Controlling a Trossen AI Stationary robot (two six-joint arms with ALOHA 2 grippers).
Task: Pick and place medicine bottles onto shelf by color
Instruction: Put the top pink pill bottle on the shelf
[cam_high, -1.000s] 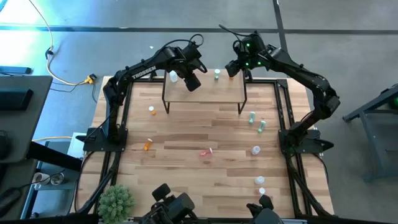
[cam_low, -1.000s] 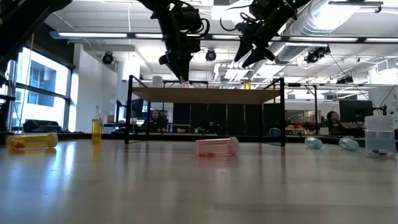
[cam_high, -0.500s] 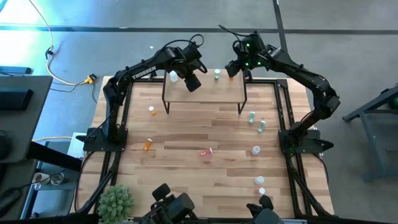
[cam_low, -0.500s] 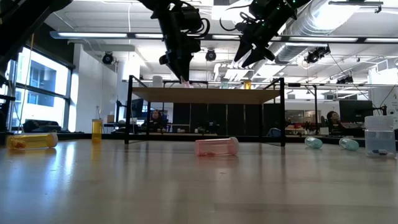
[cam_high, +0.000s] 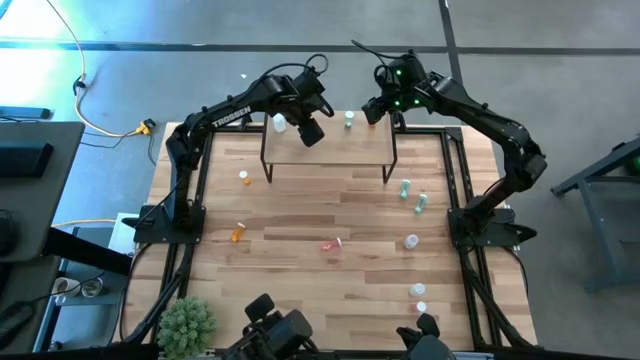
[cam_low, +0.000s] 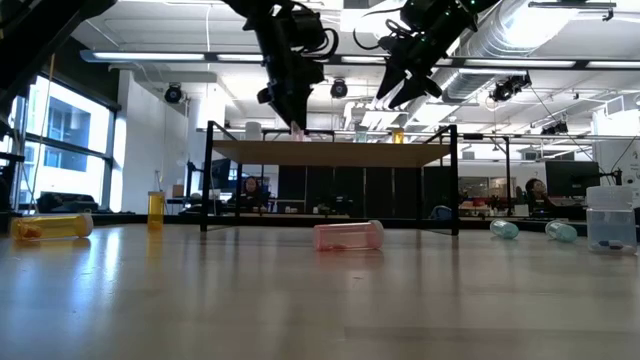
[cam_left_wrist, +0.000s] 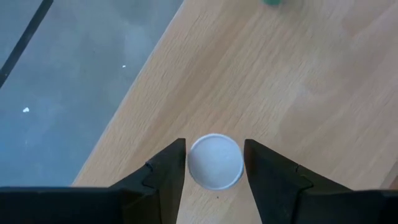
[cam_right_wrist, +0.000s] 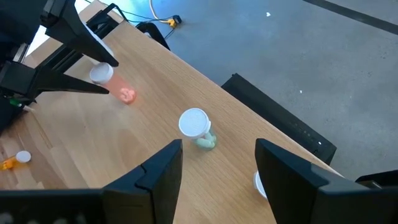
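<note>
Shelf (cam_high: 345, 143): a small rectangular light-wood board with visible grain, carried on thin black metal legs, set at the far edge of the wooden table (cam_high: 300, 215).

Pink bottle (cam_right_wrist: 115, 84): a translucent pink cylinder with a round white cap, stood upright on the shelf's left part, long axis vertical. It is bracketed by the left gripper (cam_left_wrist: 214, 163); narrow gaps are seen between the cap and both dark angular fingers, so the fingers are parted slightly and no grip is made.

Green bottle (cam_right_wrist: 198, 129): a pale green translucent cylinder, white-capped, upright near the shelf's back edge, directly ahead of the right gripper (cam_right_wrist: 217, 163), whose fingers are half open and empty above the shelf's right part.

White bottle (cam_high: 279, 123): upright at the shelf's left end, just beside the left gripper.

On the table, loose: a pink vial (cam_low: 348, 235) lying on its side; an orange vial (cam_low: 50, 227) lying flat; another orange vial (cam_low: 155, 208) upright; two green vials (cam_high: 412, 195) near the right side; clear vials (cam_high: 415, 266) nearer the front right.

Spiky green plant (cam_high: 187, 322): at the front left corner.
</note>
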